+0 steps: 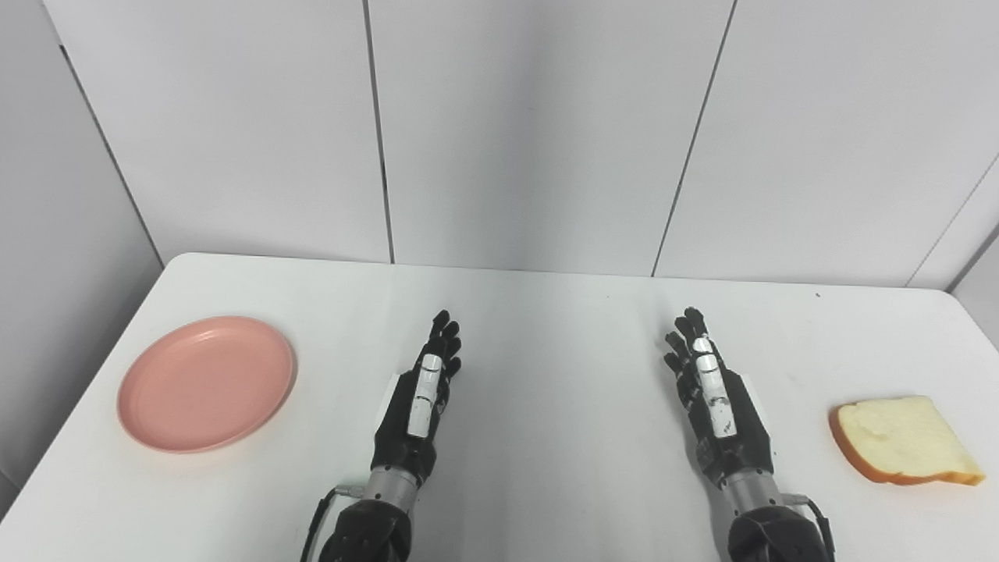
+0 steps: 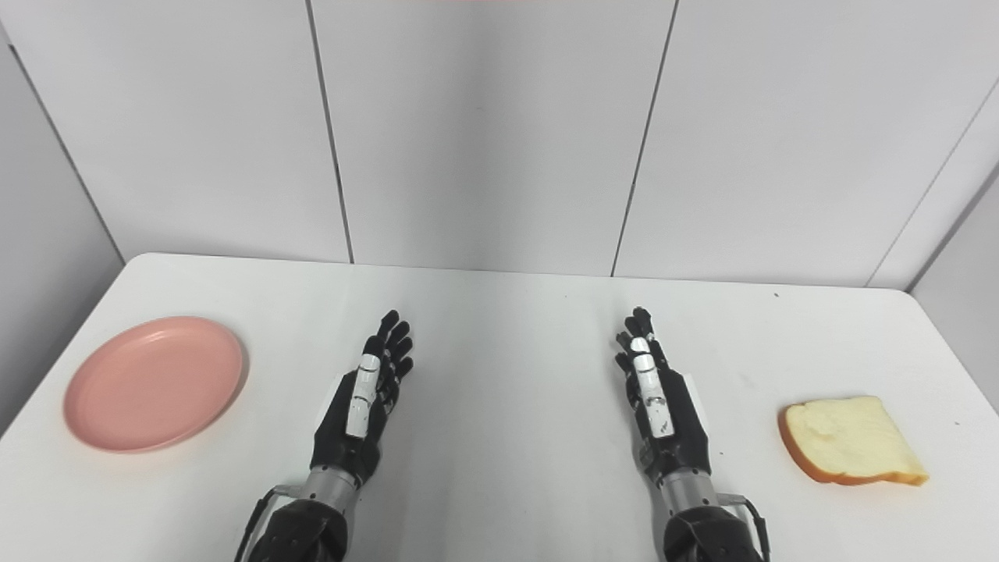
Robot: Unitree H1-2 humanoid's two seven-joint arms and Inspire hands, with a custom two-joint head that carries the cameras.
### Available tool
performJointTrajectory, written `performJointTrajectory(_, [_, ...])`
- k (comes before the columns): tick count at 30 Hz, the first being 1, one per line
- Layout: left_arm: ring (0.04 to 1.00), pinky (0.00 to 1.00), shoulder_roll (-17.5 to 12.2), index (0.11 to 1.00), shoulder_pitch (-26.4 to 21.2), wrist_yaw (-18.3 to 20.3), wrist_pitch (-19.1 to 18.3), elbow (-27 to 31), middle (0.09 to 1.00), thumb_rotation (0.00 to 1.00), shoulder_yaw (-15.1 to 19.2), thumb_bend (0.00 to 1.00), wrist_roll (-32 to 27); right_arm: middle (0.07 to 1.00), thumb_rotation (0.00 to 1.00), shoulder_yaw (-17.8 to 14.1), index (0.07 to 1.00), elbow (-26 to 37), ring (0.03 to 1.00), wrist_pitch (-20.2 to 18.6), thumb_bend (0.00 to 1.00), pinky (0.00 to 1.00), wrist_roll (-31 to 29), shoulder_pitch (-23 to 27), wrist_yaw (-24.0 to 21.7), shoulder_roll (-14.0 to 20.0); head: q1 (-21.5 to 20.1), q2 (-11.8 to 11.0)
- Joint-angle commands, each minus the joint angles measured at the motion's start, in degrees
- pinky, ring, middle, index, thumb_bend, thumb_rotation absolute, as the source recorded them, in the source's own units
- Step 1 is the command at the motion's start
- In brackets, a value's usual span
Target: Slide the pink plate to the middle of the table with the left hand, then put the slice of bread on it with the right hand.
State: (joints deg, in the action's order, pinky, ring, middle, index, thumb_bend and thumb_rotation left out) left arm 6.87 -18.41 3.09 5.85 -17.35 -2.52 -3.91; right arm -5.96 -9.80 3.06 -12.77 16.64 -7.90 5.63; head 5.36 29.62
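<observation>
2 task items: both lie apart on the white rectangular table (image 1: 546, 328).
Plate: round pink plastic plate (image 1: 206, 383), at 9 o'clock.
Bread: pale crusted bread slice (image 1: 903, 440), at 3 o'clock.
Left hand (image 1: 420, 398): empty, fingers extended, beside the plate.
Right hand (image 1: 714, 398): empty, fingers extended, near the bread.

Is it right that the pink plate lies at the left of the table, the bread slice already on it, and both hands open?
Not quite. The bread slice lies on the table's right side, far from the empty pink plate, as the left eye view shows. Left hand and right hand are open.
</observation>
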Motion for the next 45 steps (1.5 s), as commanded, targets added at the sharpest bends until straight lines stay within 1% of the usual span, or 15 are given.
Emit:
performJointTrajectory(1, [1.0, 1.0, 0.1, 1.0, 0.6, -0.4, -1.0, -0.9, 1.0, 1.0, 0.0, 0.72, 0.3, 0.996, 0.88, -0.2, 0.991, 1.2, 0.985, 0.5, 0.68, 1.0, -0.3, 0.8, -0.1, 0.2, 0.0, 0.0])
performJointTrajectory(16, [1.0, 1.0, 0.0, 1.0, 0.5, -0.3, -1.2, -1.0, 1.0, 1.0, 0.1, 0.71, 0.2, 0.994, 0.88, -0.3, 0.994, 1.2, 0.982, 0.3, 0.68, 1.0, 0.0, 1.0, 0.4, 0.1, -0.2, -0.2])
performJointTrajectory(19, [1.0, 1.0, 0.2, 1.0, 0.3, -0.3, -0.8, -1.4, 1.0, 1.0, 0.3, 0.71, -0.2, 0.995, 0.88, -0.4, 0.996, 0.5, 0.985, 1.1, 0.68, 1.0, -0.3, 1.3, 0.1, 0.1, -0.3, -0.3])
performJointTrajectory(22, [1.0, 1.0, 0.1, 1.0, 0.4, -0.1, -1.3, -1.1, 1.0, 1.0, 0.2, 0.7, -0.2, 0.99, 0.87, -0.5, 0.991, 0.4, 0.979, 1.4, 0.68, 1.0, -0.3, 1.4, 0.2, 0.0, -0.4, -0.4])
performJointTrajectory(31, [1.0, 1.0, -0.1, 1.0, 0.3, 0.0, -0.7, -1.4, 1.0, 1.0, 0.1, 0.72, 0.0, 0.994, 0.87, -0.4, 0.996, 0.6, 0.983, 1.0, 0.67, 1.0, -0.2, 1.3, 0.4, -0.1, -0.4, -0.5])
performJointTrajectory(35, [1.0, 1.0, -0.1, 1.0, 0.3, -0.3, -0.2, -1.6, 1.0, 1.0, 0.0, 0.72, 0.4, 0.995, 0.88, -0.4, 0.995, 0.3, 0.983, 1.4, 0.67, 1.0, -0.4, 1.3, 0.1, 0.2, -0.1, -0.6])
performJointTrajectory(38, [1.0, 1.0, -0.2, 1.0, 0.2, -0.2, -0.1, -1.8, 1.0, 1.0, 0.1, 0.72, 0.4, 0.993, 0.88, -0.3, 0.994, 0.6, 0.979, 0.9, 0.68, 1.0, -0.3, 1.1, 0.3, 0.1, -1.0, -0.8])
performJointTrajectory(39, [1.0, 1.0, -0.3, 1.0, 0.2, -0.3, 0.2, -1.7, 1.0, 1.0, 0.2, 0.73, 0.3, 0.993, 0.87, -0.3, 0.993, 0.6, 0.979, 1.0, 0.68, 1.0, -0.4, 1.1, 0.3, 0.0, -0.8, -1.0])
performJointTrajectory(41, [1.0, 1.0, -0.5, 1.0, -0.1, -0.7, 1.9, -1.3, 1.0, 1.0, 0.4, 0.69, 0.8, 0.993, 0.86, -0.3, 0.991, 0.1, 0.977, 1.3, 0.68, 1.0, -0.5, 1.3, 0.1, 0.1, -0.4, -1.2])
performJointTrajectory(43, [1.0, 1.0, -0.7, 1.0, -0.6, -1.3, 3.6, -1.2, 1.0, 1.0, 0.7, 0.68, 1.3, 0.994, 0.86, -0.2, 0.992, -0.2, 0.979, 1.6, 0.69, 1.0, -0.6, 1.3, -0.2, 0.2, 0.4, -1.6])
performJointTrajectory(45, [1.0, 1.0, -0.9, 1.0, -1.2, -2.2, 5.5, -1.1, 1.0, 1.0, 1.3, 0.65, 1.8, 0.999, 0.88, -0.2, 0.999, -0.5, 0.989, 2.1, 0.67, 1.0, -0.7, 1.3, -0.5, 0.3, 1.3, -1.9])
